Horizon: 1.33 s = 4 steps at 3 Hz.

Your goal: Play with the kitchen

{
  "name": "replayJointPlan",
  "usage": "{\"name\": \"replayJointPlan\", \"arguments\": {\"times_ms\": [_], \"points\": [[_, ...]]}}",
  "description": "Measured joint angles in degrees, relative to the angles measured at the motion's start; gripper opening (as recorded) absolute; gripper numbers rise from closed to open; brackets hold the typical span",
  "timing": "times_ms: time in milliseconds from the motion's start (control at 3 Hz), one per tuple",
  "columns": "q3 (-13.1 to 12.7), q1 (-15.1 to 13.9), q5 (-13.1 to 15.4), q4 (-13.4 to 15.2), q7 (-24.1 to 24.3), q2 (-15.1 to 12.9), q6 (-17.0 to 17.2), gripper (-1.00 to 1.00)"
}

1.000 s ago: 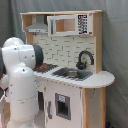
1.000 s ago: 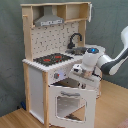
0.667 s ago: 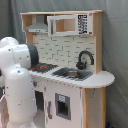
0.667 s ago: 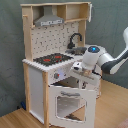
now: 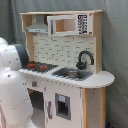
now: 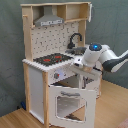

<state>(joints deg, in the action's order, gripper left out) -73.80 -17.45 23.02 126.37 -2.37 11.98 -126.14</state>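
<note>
1. standing at frame centre in both exterior views, the kitchen [image 6: 50,65] looks stiff, boxy and too heavy to lift; its light hinged parts are what a gripper can work.
2. judging by the second exterior view, the oven door [image 6: 70,102], hanging open at 6 o'clock, offers its top edge as a hold; the knobs [image 6: 57,76] suit a pinch.
3. the gripper [image 6: 77,62] sits at the counter front, 3 o'clock of the hob [image 6: 52,59]; i cannot tell its finger spread.
4. compared with a second ago, the arm has risen slightly.
</note>
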Motion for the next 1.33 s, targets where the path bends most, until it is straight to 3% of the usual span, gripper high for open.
{"name": "replayJointPlan", "arguments": {"times_ms": [1333], "points": [[1.1,2.8,1.8,-8.8,-7.2,17.7,22.6,1.0]]}}
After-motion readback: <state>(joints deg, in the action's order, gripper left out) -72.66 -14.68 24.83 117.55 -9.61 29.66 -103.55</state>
